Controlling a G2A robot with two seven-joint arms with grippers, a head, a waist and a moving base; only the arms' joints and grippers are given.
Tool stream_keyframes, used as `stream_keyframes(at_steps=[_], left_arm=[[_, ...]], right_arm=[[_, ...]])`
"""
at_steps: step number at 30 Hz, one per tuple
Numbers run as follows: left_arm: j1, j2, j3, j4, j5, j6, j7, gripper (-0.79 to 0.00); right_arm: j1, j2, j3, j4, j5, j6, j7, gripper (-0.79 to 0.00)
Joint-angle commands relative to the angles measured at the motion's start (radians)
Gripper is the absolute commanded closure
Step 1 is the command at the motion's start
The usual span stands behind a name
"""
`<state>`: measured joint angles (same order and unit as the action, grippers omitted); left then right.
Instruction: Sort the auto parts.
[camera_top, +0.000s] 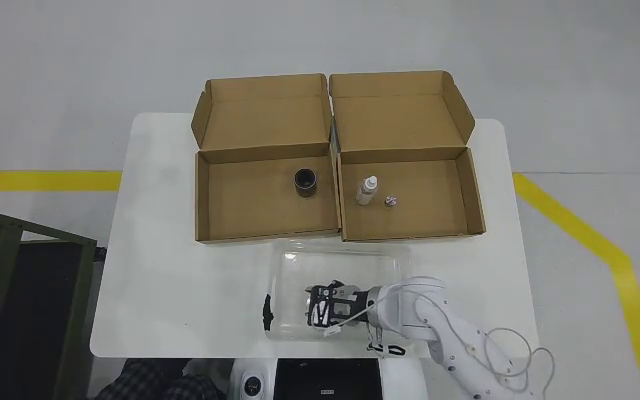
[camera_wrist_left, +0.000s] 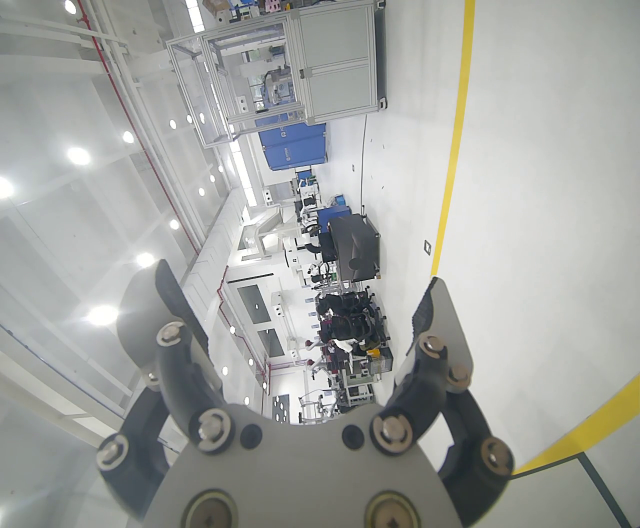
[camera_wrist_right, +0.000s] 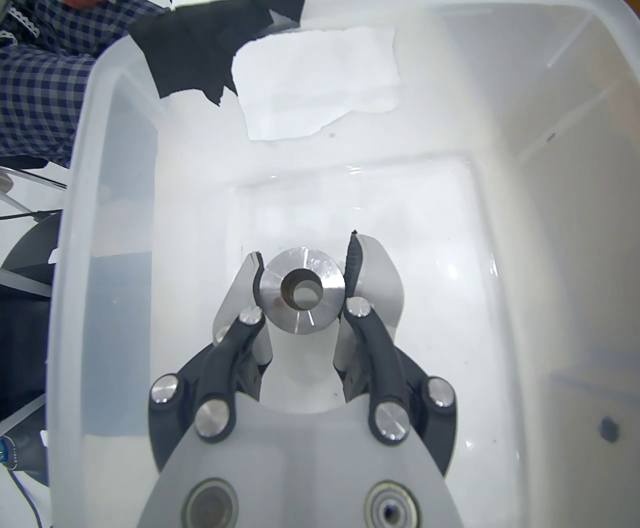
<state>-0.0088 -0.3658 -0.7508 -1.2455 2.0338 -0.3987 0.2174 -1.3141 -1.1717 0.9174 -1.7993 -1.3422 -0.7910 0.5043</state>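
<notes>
Top view: on the white table (camera_top: 160, 250) two open brown cardboard boxes stand side by side. The left cardboard box (camera_top: 235, 205) holds a dark short cylinder (camera_top: 305, 182). The right cardboard box (camera_top: 435, 195) holds a small white bottle-shaped part (camera_top: 367, 190) and, just beside it, a tiny greyish piece (camera_top: 392, 200), perhaps metal. Nearer the robot sits a clear plastic bin (camera_top: 290, 258), with the right gripper (camera_top: 318, 305) inside it.

Left wrist view: the left gripper (camera_wrist_left: 300, 280) is spread wide with nothing between its fingers, facing a workshop hall.

Right wrist view: the right gripper (camera_wrist_right: 305, 260) is closing around a shiny silver metal ring (camera_wrist_right: 322, 280), not yet clamped, low inside the clear plastic bin (camera_wrist_right: 500, 200).
</notes>
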Motion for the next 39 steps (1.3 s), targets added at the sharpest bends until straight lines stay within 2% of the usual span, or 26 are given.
stream_keyframes(at_steps=[1,16,24,32,39], left_arm=[[0.0,0.0,0.0,0.0,0.0,0.0,0.0,-0.785],[0.0,0.0,0.0,0.0,0.0,0.0,0.0,-0.785],[0.0,0.0,0.0,0.0,0.0,0.0,0.0,-0.785],[0.0,0.0,0.0,0.0,0.0,0.0,0.0,-0.785],[0.0,0.0,0.0,0.0,0.0,0.0,0.0,-0.785]], right_arm=[[0.002,0.001,0.003,-0.008,0.014,0.001,-0.006,0.0],[0.03,0.005,0.013,-0.034,0.058,-0.02,-0.156,0.0],[0.052,-0.001,0.015,-0.018,0.177,-0.015,-0.272,0.0],[0.076,-0.003,0.026,-0.026,0.222,0.012,-0.285,0.0],[0.078,-0.007,0.042,-0.022,0.35,0.071,-0.297,0.0]])
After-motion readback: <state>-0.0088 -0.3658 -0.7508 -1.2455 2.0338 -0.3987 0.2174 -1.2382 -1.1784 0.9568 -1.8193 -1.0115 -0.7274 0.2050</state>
